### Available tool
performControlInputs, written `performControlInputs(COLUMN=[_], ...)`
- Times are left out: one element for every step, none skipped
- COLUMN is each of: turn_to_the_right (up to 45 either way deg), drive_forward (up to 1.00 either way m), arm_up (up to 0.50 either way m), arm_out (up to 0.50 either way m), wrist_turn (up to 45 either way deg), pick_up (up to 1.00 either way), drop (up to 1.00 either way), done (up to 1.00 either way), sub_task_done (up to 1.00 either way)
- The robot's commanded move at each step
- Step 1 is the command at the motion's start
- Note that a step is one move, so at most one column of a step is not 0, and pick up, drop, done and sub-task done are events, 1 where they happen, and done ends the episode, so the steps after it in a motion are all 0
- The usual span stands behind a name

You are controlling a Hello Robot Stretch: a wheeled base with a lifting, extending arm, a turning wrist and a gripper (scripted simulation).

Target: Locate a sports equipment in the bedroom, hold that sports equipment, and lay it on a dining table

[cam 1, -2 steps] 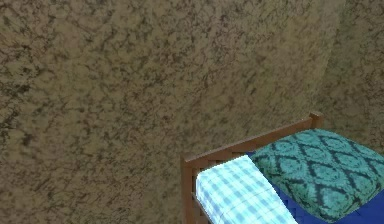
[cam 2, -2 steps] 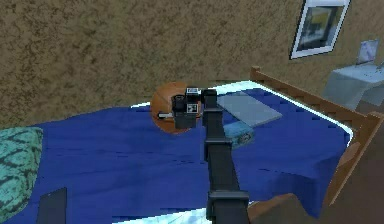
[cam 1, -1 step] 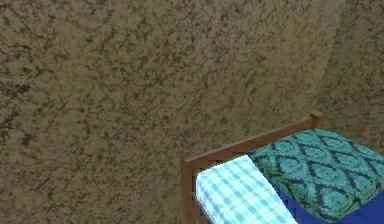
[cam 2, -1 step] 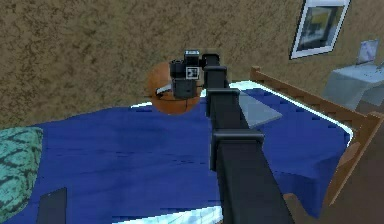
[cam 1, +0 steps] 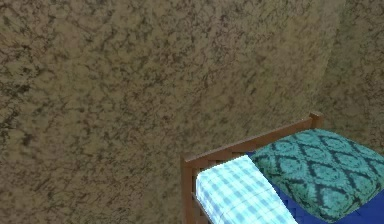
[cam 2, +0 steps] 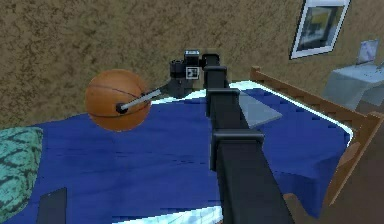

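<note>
The bedroom search looks done: the basketball (cam 2: 105,90) is sitting at ten o'clock in the arm side view, at the blue bed's (cam 2: 150,165) far edge, with the gripper (cam 2: 128,105) at it, though a hold cannot be told, and the dining table leg is waiting.

We saw the gripper (cam 2: 125,105) at ten o'clock holding an orange basketball (cam 2: 103,88) above the blue bed (cam 2: 150,160); a framed picture (cam 2: 322,27) hung at two o'clock.

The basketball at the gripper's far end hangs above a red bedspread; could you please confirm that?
Not quite: the arm side view shows the bedspread is blue, not red. The basketball does hang at the far end of the gripper above it.
</note>
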Motion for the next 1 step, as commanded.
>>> performControlInputs(turn_to_the_right=[0.0], drive_forward=[0.00], arm_up=[0.00], arm_out=[0.00], wrist_turn=[-45.0], pick_up=[0.00], drop=[0.00], done=[0.00], sub_task_done=[0.00])
